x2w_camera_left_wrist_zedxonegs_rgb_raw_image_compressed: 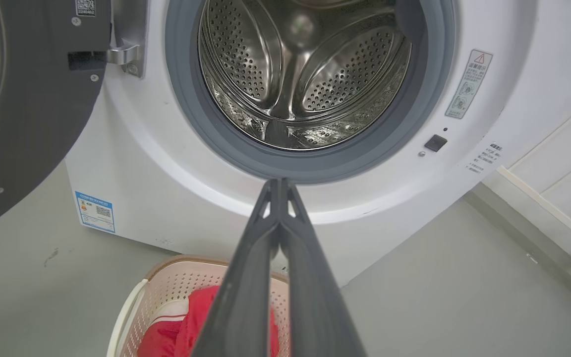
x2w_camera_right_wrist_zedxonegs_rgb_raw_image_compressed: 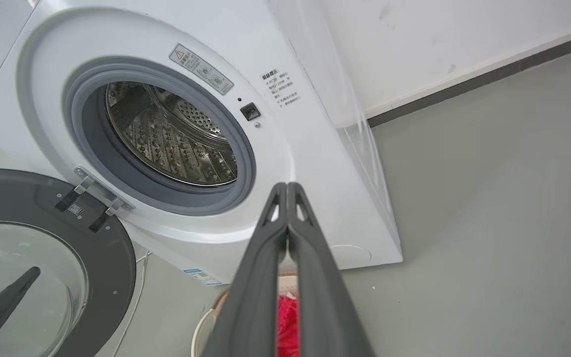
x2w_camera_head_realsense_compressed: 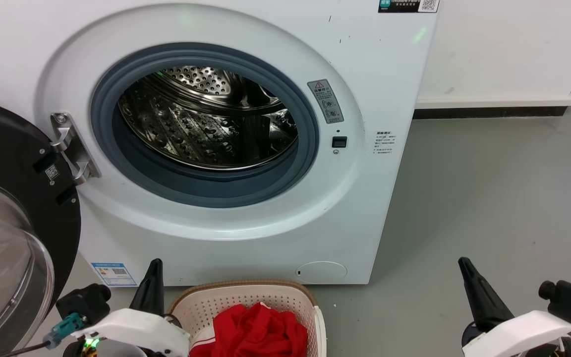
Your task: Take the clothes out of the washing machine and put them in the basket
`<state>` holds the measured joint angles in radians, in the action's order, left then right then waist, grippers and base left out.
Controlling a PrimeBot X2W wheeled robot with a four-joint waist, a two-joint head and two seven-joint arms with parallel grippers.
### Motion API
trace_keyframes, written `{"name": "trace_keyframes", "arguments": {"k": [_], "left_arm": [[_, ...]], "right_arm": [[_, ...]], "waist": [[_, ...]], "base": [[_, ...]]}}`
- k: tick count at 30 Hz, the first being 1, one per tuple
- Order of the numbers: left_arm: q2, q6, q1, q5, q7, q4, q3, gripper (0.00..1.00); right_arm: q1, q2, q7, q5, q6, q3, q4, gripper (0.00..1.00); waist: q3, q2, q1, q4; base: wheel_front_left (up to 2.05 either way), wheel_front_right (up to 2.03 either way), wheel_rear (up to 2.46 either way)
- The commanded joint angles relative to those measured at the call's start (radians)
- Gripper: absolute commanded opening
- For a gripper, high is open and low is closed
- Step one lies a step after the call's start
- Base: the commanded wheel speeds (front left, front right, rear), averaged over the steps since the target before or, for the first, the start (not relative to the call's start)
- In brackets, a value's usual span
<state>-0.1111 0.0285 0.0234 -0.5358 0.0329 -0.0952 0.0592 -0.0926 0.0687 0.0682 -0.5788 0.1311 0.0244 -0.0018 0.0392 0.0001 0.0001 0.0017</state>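
"Clenched, the left gripper [x2w_camera_left_wrist_zedxonegs_rgb_raw_image_compressed: 279,184]?"
"Yes, fingers pressed together on nothing. It's the same with the right gripper [x2w_camera_right_wrist_zedxonegs_rgb_raw_image_compressed: 287,186]."
"And the clothes?"
"Red clothes [x2w_camera_head_realsense_compressed: 253,329] lie in the basket [x2w_camera_head_realsense_compressed: 246,286], just before the washing machine [x2w_camera_head_realsense_compressed: 374,74], whose door [x2w_camera_head_realsense_compressed: 13,148] stands open."
"Any writing?"
"A warning sticker [x2w_camera_head_realsense_compressed: 326,101] with a triangle beside the opening, and a blue label [x2w_camera_head_realsense_compressed: 113,273] low down. The print is too small to read."

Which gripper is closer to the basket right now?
The left gripper, close beside the basket rim; the right gripper is well clear of it.
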Motion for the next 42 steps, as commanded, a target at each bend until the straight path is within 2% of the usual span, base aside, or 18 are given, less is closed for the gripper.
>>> {"name": "trace_keyframes", "arguments": {"k": [1, 19, 42], "left_arm": [[0.002, -0.007, -0.036, -0.039, -0.003, 0.008, -0.007, 0.00], [0.011, -0.049, -0.065, -0.326, -0.035, -0.034, -0.044, 0.00], [0.022, -0.089, -0.088, -0.593, -0.068, -0.074, -0.082, 0.00]], "right_arm": [[0.036, 0.009, -0.007, -0.040, 0.000, -0.003, -0.005, 0.00], [0.082, 0.017, -0.009, -0.324, 0.000, -0.020, 0.061, 0.00], [0.127, 0.018, -0.005, -0.587, 0.000, -0.042, 0.124, 0.00]], "waist": [[-0.001, -0.0001, 0.0000, 0.000], [-0.009, -0.0001, 0.0000, 0.000], [-0.018, -0.0001, 0.0000, -0.001]], "base": [[0.00, 0.00, 0.00], [0.00, 0.00, 0.00], [0.00, 0.00, 0.00]]}}
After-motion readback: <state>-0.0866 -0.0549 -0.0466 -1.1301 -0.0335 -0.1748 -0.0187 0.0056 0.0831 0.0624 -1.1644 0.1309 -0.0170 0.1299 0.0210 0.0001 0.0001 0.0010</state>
